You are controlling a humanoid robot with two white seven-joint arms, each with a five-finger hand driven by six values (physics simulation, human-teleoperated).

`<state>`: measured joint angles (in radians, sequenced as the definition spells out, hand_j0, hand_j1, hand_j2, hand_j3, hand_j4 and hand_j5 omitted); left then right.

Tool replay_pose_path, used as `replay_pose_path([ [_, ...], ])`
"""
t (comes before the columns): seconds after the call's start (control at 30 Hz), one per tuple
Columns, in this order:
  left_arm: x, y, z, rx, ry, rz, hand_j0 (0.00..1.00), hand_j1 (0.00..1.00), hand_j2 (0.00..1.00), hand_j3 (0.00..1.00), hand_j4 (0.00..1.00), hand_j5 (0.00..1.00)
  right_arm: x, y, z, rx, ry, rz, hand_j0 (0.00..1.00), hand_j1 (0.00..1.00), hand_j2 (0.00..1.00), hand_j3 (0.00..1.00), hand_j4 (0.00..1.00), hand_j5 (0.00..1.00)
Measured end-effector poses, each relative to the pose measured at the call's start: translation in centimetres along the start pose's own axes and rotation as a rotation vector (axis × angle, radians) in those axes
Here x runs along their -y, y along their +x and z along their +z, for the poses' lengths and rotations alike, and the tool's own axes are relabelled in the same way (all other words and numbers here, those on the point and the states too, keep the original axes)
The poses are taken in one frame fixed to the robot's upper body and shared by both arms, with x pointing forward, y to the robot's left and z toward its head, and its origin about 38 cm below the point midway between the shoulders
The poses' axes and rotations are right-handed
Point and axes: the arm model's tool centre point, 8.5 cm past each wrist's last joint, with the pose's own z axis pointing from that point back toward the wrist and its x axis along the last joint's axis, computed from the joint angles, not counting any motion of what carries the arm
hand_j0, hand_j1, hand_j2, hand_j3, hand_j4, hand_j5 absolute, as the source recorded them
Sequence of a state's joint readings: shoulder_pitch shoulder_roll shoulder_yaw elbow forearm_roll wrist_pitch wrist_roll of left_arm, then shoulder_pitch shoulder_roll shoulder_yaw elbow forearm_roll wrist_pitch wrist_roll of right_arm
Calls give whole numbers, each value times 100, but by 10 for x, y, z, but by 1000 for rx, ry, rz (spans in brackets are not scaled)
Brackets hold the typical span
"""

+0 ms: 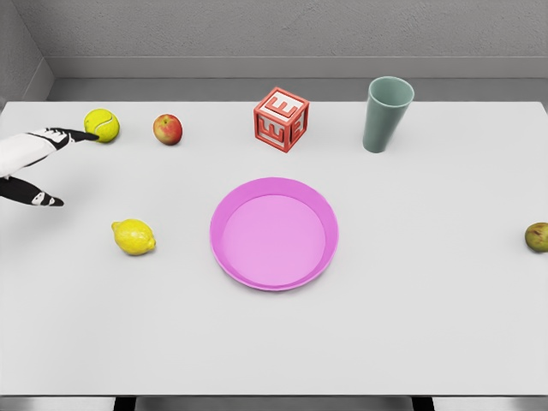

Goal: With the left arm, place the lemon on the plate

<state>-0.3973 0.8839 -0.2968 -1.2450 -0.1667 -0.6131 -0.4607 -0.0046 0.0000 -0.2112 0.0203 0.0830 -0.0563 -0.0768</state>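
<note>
A yellow lemon [134, 237] lies on the white table, left of the pink plate [318, 217], which sits in the middle with nothing on it. My left hand [43, 163] comes in from the left edge, above and to the left of the lemon, fingers spread and holding nothing. One fingertip [89, 135] reaches close to a tennis ball. A clear gap separates the hand from the lemon. The right arm is out of view.
A yellow-green tennis ball [103, 124] and a red apple [168, 129] sit at the back left. A red letter block [281, 119] stands behind the plate, a grey-green cup [386, 114] at back right. A brownish fruit [538, 237] lies at the right edge.
</note>
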Motion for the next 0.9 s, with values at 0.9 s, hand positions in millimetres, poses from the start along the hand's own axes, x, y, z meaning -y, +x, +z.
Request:
replay_pose_path([
  [0.9,19,57,-29,113,-298,-307,100,100,100,100,100,100,0,0,0,-1,0,1,100,100,100,100,100,100],
])
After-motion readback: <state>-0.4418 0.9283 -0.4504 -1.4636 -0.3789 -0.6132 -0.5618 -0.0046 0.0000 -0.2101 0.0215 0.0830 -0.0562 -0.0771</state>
